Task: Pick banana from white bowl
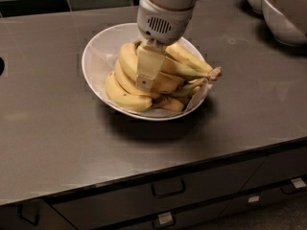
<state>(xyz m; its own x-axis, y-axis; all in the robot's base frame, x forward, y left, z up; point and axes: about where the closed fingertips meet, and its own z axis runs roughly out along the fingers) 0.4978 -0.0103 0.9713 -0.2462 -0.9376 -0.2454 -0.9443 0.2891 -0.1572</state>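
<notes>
The white bowl [103, 47] sits on the grey counter, left of centre, and holds several bananas. The banana [128, 61] is the broad pale yellow one lying on top at the left of the pile. Slimmer bananas joined at a brown stem [214, 73] lie to its right. My gripper [145, 82] hangs down from the arm's white wrist [163, 20] over the middle of the bowl, its tip above the banana's right part. It covers part of the banana.
Two more white bowls [280, 18] stand at the counter's back right corner. A dark tiled wall runs along the back. The counter's front edge has drawers with handles [168, 188] below. A dark opening [1, 66] shows at the left edge.
</notes>
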